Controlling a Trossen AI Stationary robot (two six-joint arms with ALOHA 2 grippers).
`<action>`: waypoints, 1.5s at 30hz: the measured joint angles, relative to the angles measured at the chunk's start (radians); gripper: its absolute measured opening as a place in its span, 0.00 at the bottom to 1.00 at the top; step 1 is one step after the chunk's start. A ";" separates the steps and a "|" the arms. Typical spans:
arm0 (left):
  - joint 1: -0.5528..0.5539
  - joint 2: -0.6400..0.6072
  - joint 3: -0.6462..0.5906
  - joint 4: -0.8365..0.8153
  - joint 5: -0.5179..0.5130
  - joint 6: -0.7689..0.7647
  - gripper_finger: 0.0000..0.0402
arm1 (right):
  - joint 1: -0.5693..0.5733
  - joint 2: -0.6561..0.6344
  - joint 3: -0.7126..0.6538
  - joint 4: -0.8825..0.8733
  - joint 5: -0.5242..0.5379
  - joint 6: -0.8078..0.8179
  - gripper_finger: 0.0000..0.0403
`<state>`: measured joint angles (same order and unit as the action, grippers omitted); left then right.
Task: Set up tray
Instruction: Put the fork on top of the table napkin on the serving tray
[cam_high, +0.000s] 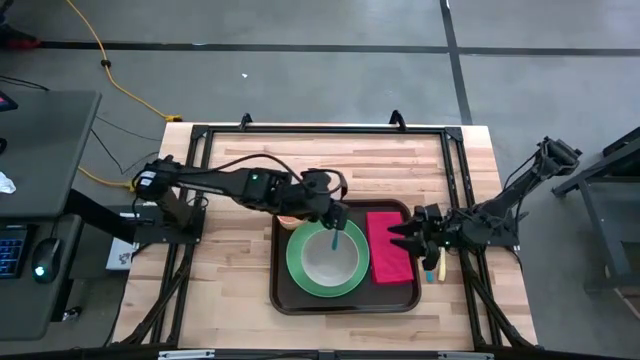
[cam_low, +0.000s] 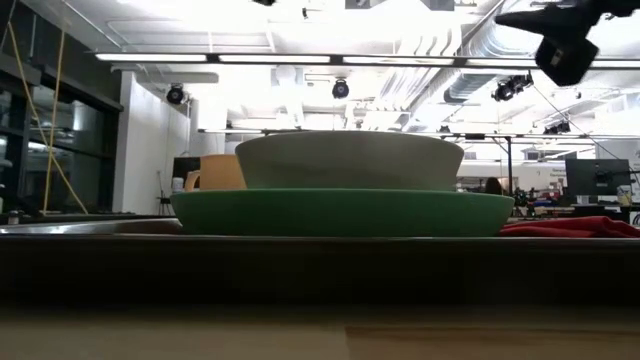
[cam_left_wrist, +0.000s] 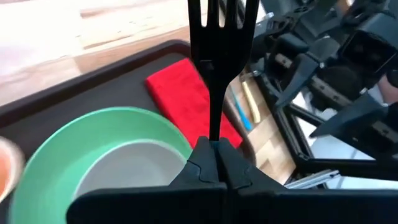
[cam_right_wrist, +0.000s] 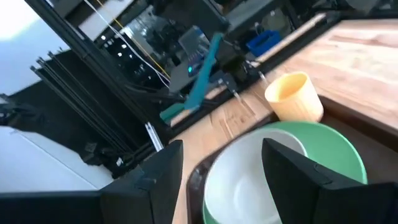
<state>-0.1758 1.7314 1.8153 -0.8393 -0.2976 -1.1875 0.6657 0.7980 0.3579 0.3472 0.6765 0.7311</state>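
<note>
Overhead, left end effector (cam_high: 334, 226) clenched on teal fork (cam_high: 333, 238), poised above white bowl (cam_high: 330, 258) on green plate (cam_high: 327, 259). Tray (cam_high: 282, 300) sits near bench front edge, centre-right. Right end effector (cam_high: 402, 236) half open, empty, over red napkin (cam_high: 388, 248) at tray's right end.

You see a grey concrete floor (cam_high: 300, 80) crossed by dark seam lines around the pale butcher-block wooden table (cam_high: 240, 290). A yellow cable (cam_high: 95, 45) snakes through the upper left. A dark grey desk (cam_high: 45, 200) fills the left edge. Long fluorescent ceiling lights (cam_low: 300, 58) glow across the low view's top.
</note>
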 joint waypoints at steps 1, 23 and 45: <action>0.003 0.007 0.001 0.020 0.003 0.009 0.02 | -0.010 0.016 0.000 0.032 -0.008 -0.015 0.49; 0.062 0.040 0.002 0.099 -0.066 0.071 0.02 | -0.253 0.319 0.267 0.046 -0.132 -0.210 0.49; 0.065 0.063 0.003 0.114 -0.062 0.088 0.02 | -0.392 0.492 0.546 -0.386 -0.126 -0.100 0.49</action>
<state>-0.1111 1.7947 1.8187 -0.7250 -0.3595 -1.1000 0.2739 1.2903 0.9039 -0.0386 0.5505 0.6307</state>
